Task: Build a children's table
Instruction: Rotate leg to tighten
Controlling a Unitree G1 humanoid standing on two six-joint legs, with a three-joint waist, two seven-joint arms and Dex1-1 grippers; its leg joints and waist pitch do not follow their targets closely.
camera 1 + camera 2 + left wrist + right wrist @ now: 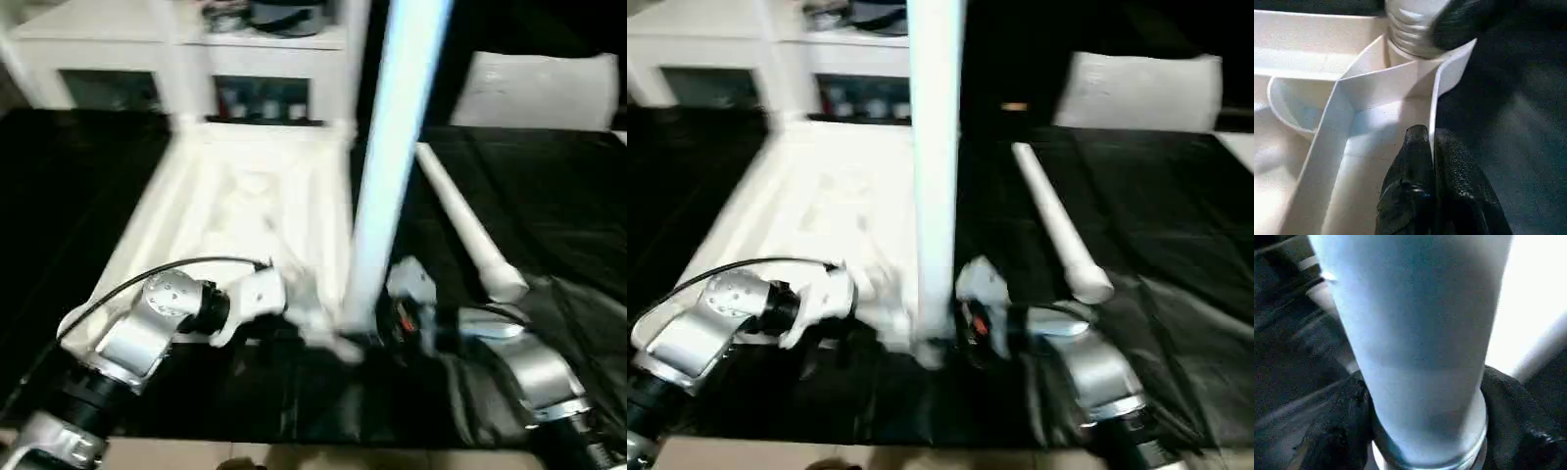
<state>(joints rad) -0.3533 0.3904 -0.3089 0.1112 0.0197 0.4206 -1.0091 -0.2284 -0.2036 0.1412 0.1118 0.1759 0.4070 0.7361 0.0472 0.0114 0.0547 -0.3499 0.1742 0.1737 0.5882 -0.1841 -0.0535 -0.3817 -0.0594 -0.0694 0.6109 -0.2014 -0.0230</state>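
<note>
The upright leg point(387, 166) runs from the top edge of the left eye frame, right of centre, down to the lower middle, where its threaded foot meets the near right corner of the table top point(235, 211). The top lies ribbed side up across the centre-left of the frame on the black cloth point(549, 215). In the left wrist view that threaded end point(1410, 29) sits right above the corner socket, so the leg's long axis stands close to straight up out of the corner, leaning slightly toward the upper right.

The right gripper point(387, 328) is at the leg's foot from the lower right; the right wrist view shows its black fingers point(1344, 431) on either side of the shaft, wrapped round it. The left gripper point(1431, 147) is pinched together on the thin rim wall of the top, just beside the socket, apparently steadying it.

A second leg point(465, 230) lies loose on the cloth at centre right, slanting toward the lower right, nearer the right arm
</note>
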